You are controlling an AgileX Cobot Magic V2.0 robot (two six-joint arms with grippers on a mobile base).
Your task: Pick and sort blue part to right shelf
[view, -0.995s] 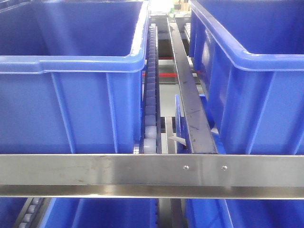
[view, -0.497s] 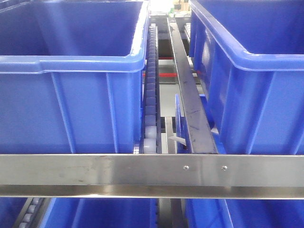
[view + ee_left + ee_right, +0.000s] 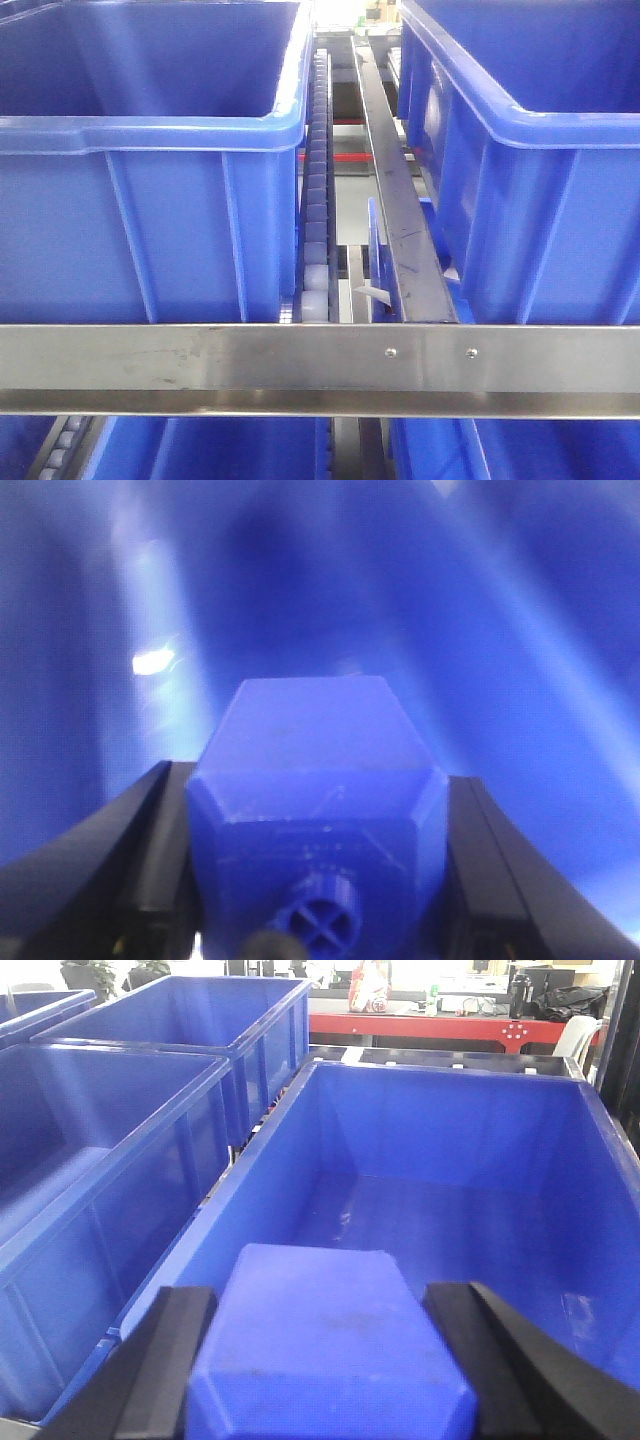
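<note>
Bevels edge hexagonal blue part [image 3: 325, 1355] in right claw [image 3: 320, 1298].

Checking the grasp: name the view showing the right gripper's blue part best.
Right wrist view: the blue part sits large between the right gripper fingers. Front view shows only bins and rails; left wrist view shows the left gripper's other part.

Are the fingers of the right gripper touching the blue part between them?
Touching. The right wrist view shows both black fingers lying flush against the sides of the blue part, with no gap visible.
</note>
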